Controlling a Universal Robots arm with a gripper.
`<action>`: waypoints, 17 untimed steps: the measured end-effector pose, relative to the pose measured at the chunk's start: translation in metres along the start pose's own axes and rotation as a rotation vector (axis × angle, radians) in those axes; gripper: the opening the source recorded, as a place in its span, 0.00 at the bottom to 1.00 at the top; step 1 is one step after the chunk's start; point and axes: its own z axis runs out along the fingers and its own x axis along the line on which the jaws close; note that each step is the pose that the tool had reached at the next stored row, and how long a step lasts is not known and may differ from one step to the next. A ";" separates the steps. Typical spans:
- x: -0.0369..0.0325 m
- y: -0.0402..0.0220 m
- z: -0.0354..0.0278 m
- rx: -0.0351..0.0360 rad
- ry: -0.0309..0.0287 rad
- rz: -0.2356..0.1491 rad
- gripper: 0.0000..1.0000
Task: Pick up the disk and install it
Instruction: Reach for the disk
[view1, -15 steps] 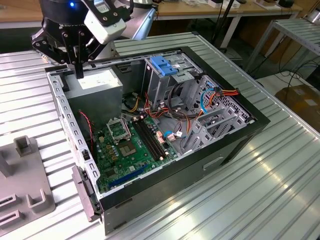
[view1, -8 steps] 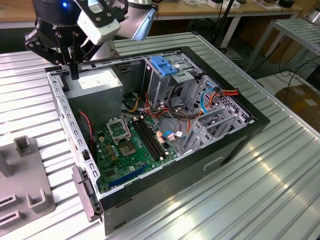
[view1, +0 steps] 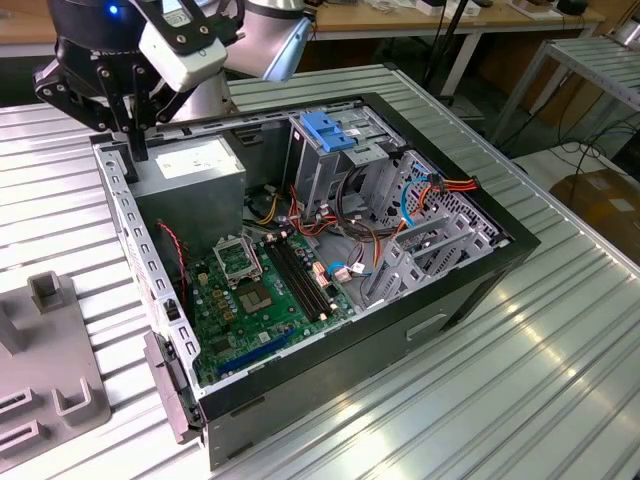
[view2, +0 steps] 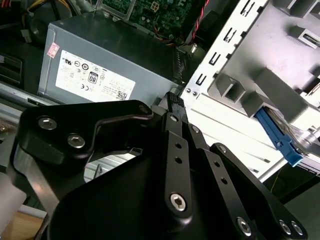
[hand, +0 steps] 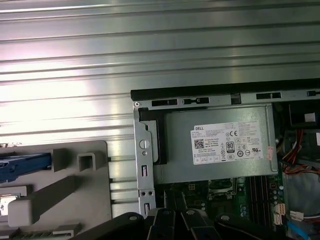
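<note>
While the disk (hand: 22, 166) sits in its holder (hand: 65, 192), gripper (view1: 136, 148) hovers at the exterior view's far left, jaws pressed together.

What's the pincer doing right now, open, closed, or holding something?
Pincer: closed, holding nothing, hanging over a corner of the computer case.

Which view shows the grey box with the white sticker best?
The first wrist view: the grey box faces the camera, sticker whole. The second wrist view shows the box slanted; so does the exterior view.
</note>
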 end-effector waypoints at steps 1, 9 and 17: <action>0.0016 -0.0001 0.0000 0.0000 0.0000 0.000 0.10; 0.0124 -0.0009 -0.0004 0.0000 0.0000 0.000 0.10; 0.0377 -0.0028 -0.0011 0.0000 0.0001 0.000 0.10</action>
